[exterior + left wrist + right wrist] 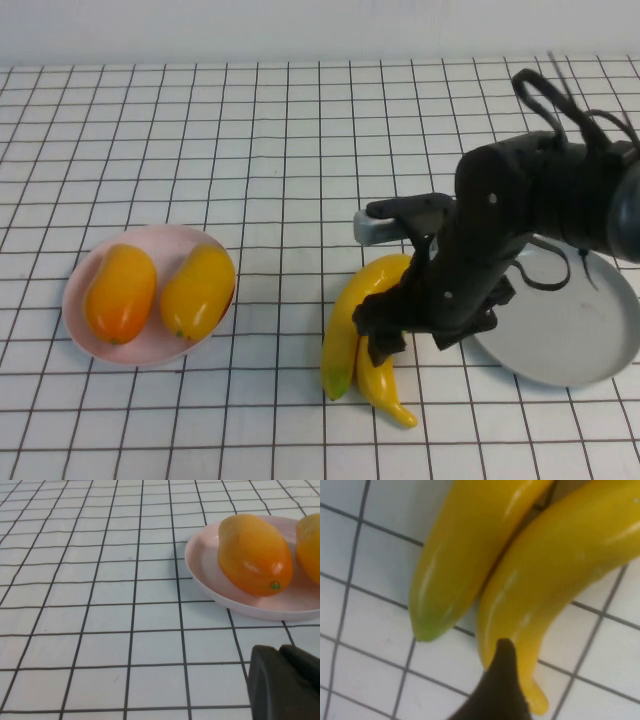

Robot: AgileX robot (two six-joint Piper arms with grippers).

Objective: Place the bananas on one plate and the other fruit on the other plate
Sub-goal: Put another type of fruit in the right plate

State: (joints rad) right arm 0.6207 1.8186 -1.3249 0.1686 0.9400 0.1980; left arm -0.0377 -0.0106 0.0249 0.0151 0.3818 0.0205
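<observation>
My right gripper (380, 335) sits low over the two bananas (352, 325), which lie touching on the gridded table (250, 150) beside the grey plate (580, 340); I cannot tell its opening. Both mango-like fruits (160, 290) rest in the pink plate (150, 345). My left gripper (285, 685) hangs near that plate, fully shut.

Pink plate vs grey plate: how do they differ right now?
The pink plate holds both orange-yellow fruits; the grey plate holds nothing visible. Pink sits at table left, uncovered; grey sits right, partly hidden by the right arm. The right claw is down at the bananas, beside grey; the left claw shows only an edge near pink. Both are round, shallow, rimmed.
</observation>
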